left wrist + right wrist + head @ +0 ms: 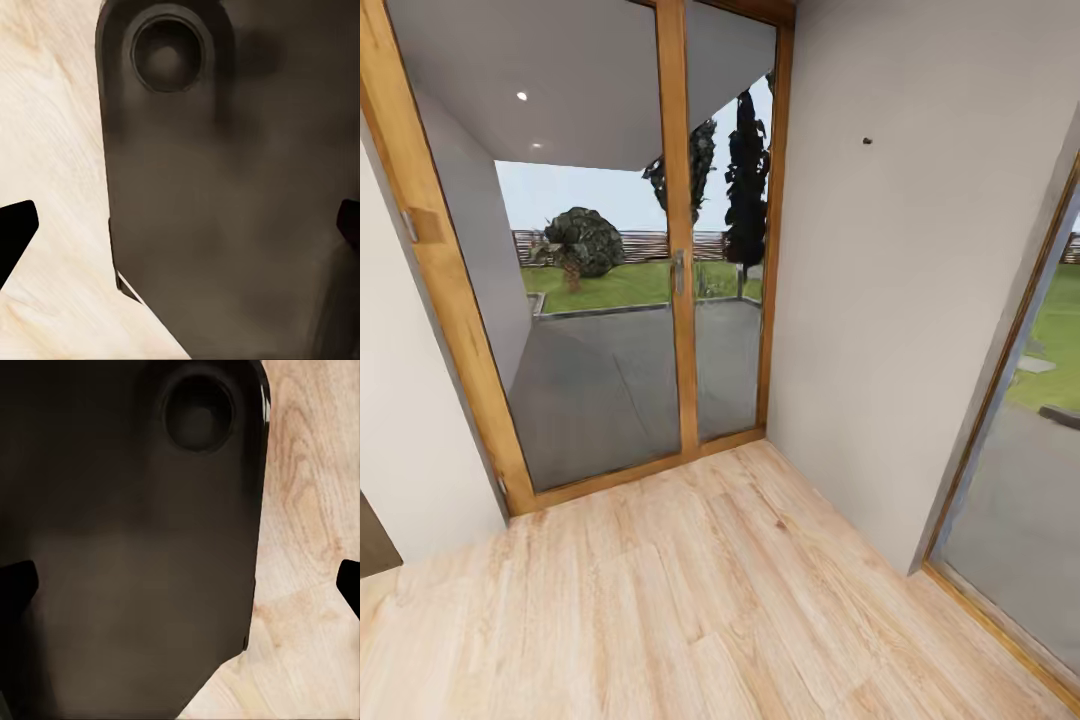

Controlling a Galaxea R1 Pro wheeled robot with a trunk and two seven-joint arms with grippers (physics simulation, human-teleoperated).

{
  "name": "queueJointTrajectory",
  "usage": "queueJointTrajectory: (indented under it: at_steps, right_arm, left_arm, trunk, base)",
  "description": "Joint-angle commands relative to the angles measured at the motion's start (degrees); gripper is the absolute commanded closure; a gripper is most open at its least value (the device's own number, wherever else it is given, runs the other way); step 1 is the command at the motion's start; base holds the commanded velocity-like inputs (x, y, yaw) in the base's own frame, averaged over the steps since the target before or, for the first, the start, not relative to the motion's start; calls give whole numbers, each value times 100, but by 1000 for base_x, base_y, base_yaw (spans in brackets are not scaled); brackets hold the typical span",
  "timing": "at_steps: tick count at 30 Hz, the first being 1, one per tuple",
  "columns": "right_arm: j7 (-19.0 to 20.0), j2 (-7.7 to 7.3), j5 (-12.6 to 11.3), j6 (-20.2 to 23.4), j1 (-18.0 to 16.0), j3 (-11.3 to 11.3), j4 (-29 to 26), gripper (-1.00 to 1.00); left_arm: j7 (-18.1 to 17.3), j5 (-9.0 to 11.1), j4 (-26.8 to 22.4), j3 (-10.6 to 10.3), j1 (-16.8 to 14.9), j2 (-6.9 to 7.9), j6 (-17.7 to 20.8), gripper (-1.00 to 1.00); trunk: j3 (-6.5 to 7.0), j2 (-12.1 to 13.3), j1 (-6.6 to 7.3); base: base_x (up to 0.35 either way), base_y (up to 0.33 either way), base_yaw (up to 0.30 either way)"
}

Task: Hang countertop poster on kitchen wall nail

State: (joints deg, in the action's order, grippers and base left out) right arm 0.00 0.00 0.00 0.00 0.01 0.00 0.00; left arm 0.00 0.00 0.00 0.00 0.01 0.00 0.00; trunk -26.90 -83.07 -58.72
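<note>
A wall nail (867,141) sits high on the grey wall right of the glass door (678,270). Both jaws look spread and empty. With no poster held, approaching now accomplishes nothing.

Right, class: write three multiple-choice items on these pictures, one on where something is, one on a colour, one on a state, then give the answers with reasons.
1. Where is the wall nail?
A) on the light-grey wall right of the glass door
B) on the floor
C) on the door frame

2. What colour is the door frame?
A) black
B) orange-brown wood
C) white

3. The glass door is:
A) wide open
B) shut
C) missing

Answers: 1 A, the dark dot sits high on the wall; 2 B, the frame looks like warm wood; 3 B, both panes meet at the middle post.
</note>
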Motion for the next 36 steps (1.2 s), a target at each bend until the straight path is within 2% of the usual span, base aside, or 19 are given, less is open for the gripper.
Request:
queueJointTrajectory:
  at_steps: [1, 7, 22, 26, 30, 31, 36]
  right_arm:
    - [8, -14, 9, -33, -34, 29, -33, -100]
    - [8, -32, 13, -69, -189, 28, -70, -100]
    - [8, -36, 14, -57, -186, 28, -67, -100]
    - [9, -49, 6, -152, -318, 0, -185, -100]
    - [6, -52, 13, -280, -451, -1, -316, -100]
    - [3, -56, 15, -1223, -473, -6, -2319, -100]
    - [4, -93, -16, -1254, -481, -35, -2670, -100]
  left_arm:
    - [-7, 1, -33, -1, 33, -33, -25, -100]
    - [-9, 2, -202, -9, 208, -220, -26, -100]
    - [-9, 3, -193, -11, 201, -214, -26, -100]
    - [-2, -26, -322, 3, 298, -330, -114, -100]
    - [-1, -32, -450, 7, 316, -350, -132, -100]
    - [1, -34, -3311, 12, 320, -355, -136, -100]
    - [4, -33, -3767, 20, 323, -352, -138, -100]
  trunk:
    - [-3, -1, 0]
    - [-3, -1, 0]
    - [-3, -1, 0]
    - [-3, -1, 0]
    - [-3, -1, 0]
    - [-3, -1, 0]
    - [-3, -1, 0]
  base:
    - [0, 0, 0]
    - [0, 0, 0]
    - [0, 0, 0]
    - [0, 0, 0]
    - [0, 0, 0]
    - [0, 0, 0]
    - [0, 0, 0]
